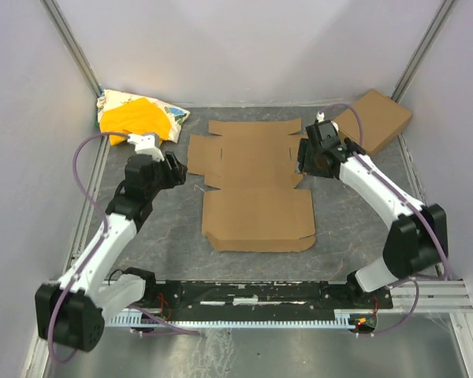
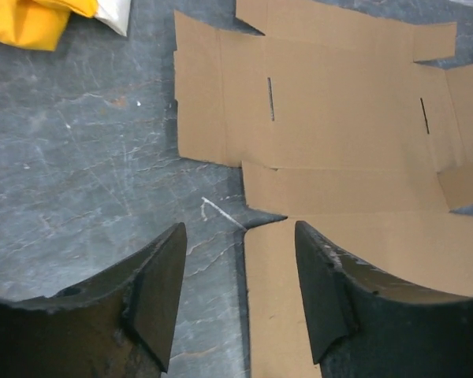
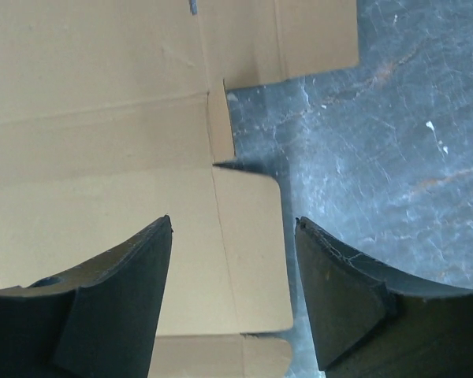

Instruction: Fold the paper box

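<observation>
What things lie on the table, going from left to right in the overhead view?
Yellow-and-white cloth bundle → flat, unfolded paper box → second brown cardboard box.

The top camera looks down from high behind; each wrist camera looks closely past its own jaws at the shared cardboard (image 1: 252, 181).

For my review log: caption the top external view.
Left gripper and right gripper, both open, flank the flat, unfolded paper box.
</observation>
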Tool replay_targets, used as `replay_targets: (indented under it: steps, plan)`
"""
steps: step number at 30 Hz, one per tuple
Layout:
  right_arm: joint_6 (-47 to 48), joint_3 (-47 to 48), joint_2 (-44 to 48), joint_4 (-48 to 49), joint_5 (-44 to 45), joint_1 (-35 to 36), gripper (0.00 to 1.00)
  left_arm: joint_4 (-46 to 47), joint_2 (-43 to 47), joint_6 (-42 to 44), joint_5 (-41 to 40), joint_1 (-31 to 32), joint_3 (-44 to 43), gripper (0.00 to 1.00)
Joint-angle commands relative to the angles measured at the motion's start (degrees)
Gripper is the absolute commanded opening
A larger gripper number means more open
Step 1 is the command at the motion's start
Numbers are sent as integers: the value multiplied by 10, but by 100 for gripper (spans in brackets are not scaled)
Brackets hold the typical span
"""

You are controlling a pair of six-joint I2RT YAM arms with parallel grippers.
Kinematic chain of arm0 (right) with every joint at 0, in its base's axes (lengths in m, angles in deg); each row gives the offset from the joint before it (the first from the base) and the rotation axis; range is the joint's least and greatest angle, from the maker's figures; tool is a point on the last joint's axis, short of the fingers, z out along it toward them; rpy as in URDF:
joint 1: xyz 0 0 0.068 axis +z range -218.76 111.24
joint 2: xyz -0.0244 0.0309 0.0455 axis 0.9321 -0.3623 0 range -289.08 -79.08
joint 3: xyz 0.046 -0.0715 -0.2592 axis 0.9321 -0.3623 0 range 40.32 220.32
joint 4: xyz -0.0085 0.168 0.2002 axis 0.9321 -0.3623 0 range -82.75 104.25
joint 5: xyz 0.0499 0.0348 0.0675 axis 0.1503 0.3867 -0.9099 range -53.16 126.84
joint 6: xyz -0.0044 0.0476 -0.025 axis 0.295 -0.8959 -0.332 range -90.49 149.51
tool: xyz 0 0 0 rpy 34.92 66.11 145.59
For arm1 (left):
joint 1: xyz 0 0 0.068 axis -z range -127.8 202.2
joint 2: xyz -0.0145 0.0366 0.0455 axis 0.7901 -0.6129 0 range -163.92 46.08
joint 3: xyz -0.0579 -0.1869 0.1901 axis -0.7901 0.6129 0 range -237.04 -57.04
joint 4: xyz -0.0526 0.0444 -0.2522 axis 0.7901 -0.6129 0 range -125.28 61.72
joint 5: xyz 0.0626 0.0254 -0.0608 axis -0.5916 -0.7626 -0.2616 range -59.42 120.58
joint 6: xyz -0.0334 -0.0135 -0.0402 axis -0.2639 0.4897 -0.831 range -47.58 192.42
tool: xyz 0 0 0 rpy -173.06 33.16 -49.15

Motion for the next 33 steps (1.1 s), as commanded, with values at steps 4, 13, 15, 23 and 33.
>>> replay_targets:
  steps: [4, 13, 15, 23, 33]
  plan:
    - [-17, 73, -95, 15, -21, -29, 72, 51, -143, -120, -14, 1, -57, 72]
    - [-8, 117, -166, 3, -29, -34, 73, 111, -287, -150, 73, 1, -84, 77]
    - [-8, 116, -171, 7, -30, -33, 73, 112, -314, -154, 82, 1, -96, 77]
    - [-12, 116, -197, 22, -27, -42, 73, 114, -418, -159, 100, 12, -164, 77]
    - [-8, 137, -238, 28, -39, -50, 72, 72, -482, -140, 86, 57, -234, 71]
